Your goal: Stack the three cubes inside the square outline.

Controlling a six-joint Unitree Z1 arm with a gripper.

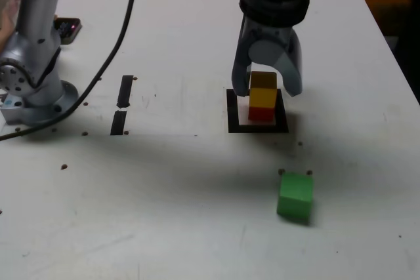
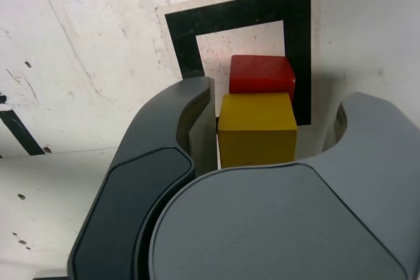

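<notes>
A glossy red cube (image 1: 262, 115) sits inside the square outline (image 1: 233, 122), a flat, thick black border around a pale centre, and a yellow cube (image 1: 263, 96) of the same smooth, sharp-edged kind rests on top of it (the wrist view shows a side face of the red cube below the yellow one). The gripper (image 1: 268, 91), its rounded grey fingers curved like pincers, stands open around the yellow block, with a gap on one side; whether the other finger touches it, I cannot tell. On the near side of the outline, towards the exterior view's right, a matte-looking green cube (image 1: 295, 195) stands alone on the white tabletop (image 1: 184, 227), whose surface is flecked with dark chips and faint scratches. Two short black strips (image 1: 125, 91) lie at the exterior view's left, near the arm's silvery, cylindrical base (image 1: 46, 106).
</notes>
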